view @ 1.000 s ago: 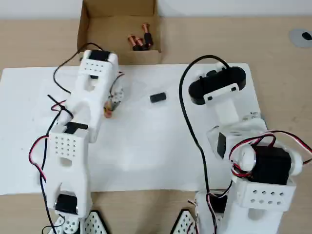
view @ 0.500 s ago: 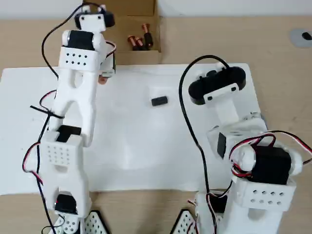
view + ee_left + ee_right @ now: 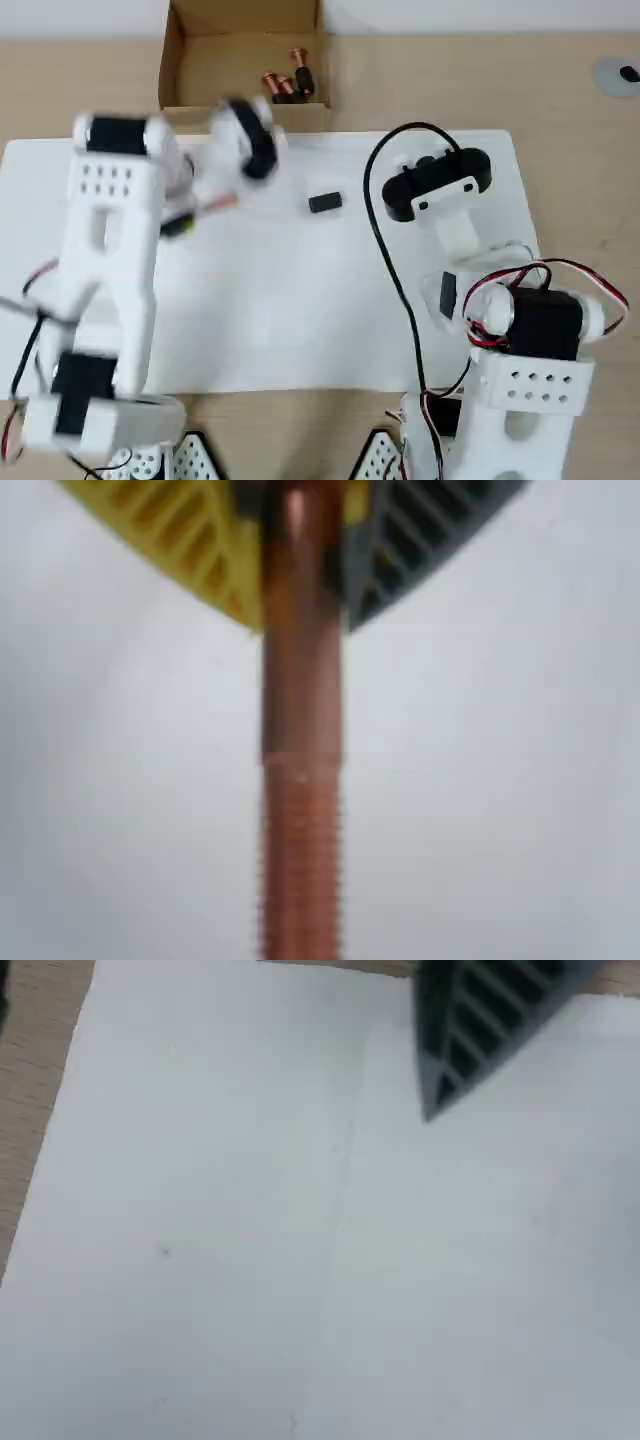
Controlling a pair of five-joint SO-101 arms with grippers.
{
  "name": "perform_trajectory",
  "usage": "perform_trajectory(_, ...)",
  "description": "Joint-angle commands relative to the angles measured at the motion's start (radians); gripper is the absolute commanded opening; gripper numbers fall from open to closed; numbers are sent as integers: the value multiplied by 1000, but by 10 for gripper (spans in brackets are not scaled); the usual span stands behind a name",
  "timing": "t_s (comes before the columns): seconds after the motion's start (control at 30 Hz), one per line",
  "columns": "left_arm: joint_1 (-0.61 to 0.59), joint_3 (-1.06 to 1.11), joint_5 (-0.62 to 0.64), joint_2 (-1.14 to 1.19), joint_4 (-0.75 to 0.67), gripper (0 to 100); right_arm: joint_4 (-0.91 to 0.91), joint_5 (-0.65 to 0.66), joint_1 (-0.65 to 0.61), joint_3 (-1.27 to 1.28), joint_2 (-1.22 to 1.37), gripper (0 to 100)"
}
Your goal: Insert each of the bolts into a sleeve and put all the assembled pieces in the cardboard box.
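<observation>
1. The left pincer [image 3: 300, 615] is closed on a copper bolt [image 3: 300, 740]. It grips the smooth end between a yellow finger [image 3: 190, 540] and a black finger [image 3: 420, 540]. The threaded end sticks out free, with the white sheet [image 3: 300, 300] behind it.
2. In the high view the left arm [image 3: 110, 230] stands at the 9 o'clock side of the sheet. The bolt it holds is over the sheet, at 6 o'clock from the cardboard box [image 3: 178, 70].
3. 1 black sleeve [image 3: 324, 202] lies alone on the sheet, at 3 o'clock from the held bolt and apart from it.
4. The cardboard box is on the counter [image 3: 560, 90] at the 12 o'clock edge of the sheet. Some assembled pieces [image 3: 285, 84], copper with black, lie together in its 4 o'clock corner.
5. The right arm [image 3: 520, 330] is at the 3 o'clock side, with its wrist at 3 o'clock from the sleeve and not touching it.
6. The right pincer [image 3: 470, 1040] is above bare sheet. I cannot tell whether it is open or closed.
</observation>
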Motion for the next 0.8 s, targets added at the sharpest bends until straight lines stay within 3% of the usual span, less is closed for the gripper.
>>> perform_trajectory(0.0, -3, 207, -106, -171, 5, 11, 5, -5, 8, 2, -10, 325)
perform_trajectory(0.23, -35, 344, -104, -165, -49, 12, 5, -6, 7, 4, -10, 325)
perform_trajectory(0.6, -84, 698, 21, -162, -456, 14, 9, -9, 7, 4, -10, 325)
perform_trajectory(0.77, -91, 712, 83, -142, -508, 82, 11, -9, 7, 5, -10, 325)
